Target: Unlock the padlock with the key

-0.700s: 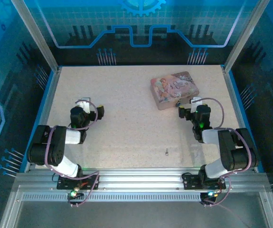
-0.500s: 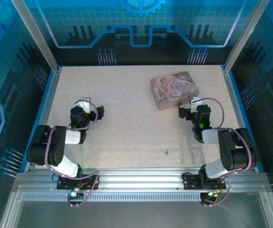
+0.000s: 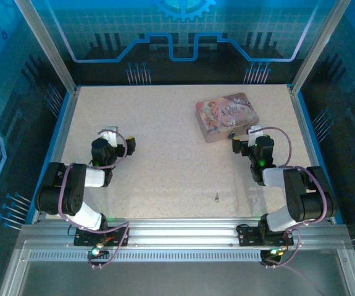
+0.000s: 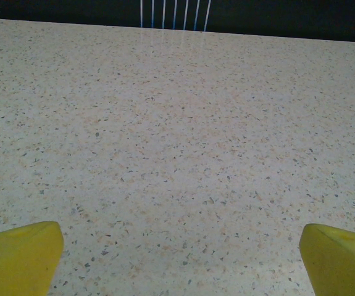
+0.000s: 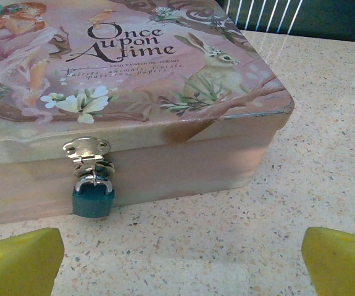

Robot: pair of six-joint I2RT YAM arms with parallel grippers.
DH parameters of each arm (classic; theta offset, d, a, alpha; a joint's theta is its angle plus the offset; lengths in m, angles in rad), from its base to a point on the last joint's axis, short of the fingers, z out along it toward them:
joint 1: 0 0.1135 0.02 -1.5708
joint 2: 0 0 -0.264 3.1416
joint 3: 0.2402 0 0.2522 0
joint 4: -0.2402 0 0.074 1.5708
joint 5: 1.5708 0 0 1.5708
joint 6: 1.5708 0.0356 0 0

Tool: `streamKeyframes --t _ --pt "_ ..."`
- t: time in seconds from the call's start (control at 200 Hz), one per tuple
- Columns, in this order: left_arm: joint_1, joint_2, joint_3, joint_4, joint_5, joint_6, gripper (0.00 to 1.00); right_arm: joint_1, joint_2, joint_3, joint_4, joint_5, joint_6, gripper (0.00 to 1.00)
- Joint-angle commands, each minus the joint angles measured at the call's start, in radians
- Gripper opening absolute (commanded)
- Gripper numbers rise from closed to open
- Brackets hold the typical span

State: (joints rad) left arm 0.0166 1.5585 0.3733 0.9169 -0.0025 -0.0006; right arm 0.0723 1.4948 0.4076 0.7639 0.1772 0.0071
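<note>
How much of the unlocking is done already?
Nothing yet. The padlock hangs closed on the tin, the key lies alone on the table, and the left tool and right tool are open, holding nothing. Still to do: grab the key, fit it, turn it.

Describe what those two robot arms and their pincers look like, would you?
Both the left arm and right arm have chunky black rounded joints linked by white tubes, each trailed by a looping purplish cable. A small green light glows on the right one. The left gripper and right gripper end in blunt yellow fingertips.
</note>
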Motion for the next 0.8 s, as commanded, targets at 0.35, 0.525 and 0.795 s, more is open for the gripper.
streamKeyframes --t 0.35,0.525,0.795 --pt "-0.001 -0.008 0.012 -0.003 0.010 0.002 0.99 0.012 0.009 0.006 0.023 0.015 0.008 1.00" --pt "-0.001 -0.007 0.013 -0.005 -0.005 -0.001 0.99 0.012 0.008 0.008 0.022 0.013 0.009 1.00" --pt "0.000 -0.030 -0.030 0.061 -0.027 -0.010 0.99 0.009 -0.027 0.034 -0.046 0.001 0.008 1.00"
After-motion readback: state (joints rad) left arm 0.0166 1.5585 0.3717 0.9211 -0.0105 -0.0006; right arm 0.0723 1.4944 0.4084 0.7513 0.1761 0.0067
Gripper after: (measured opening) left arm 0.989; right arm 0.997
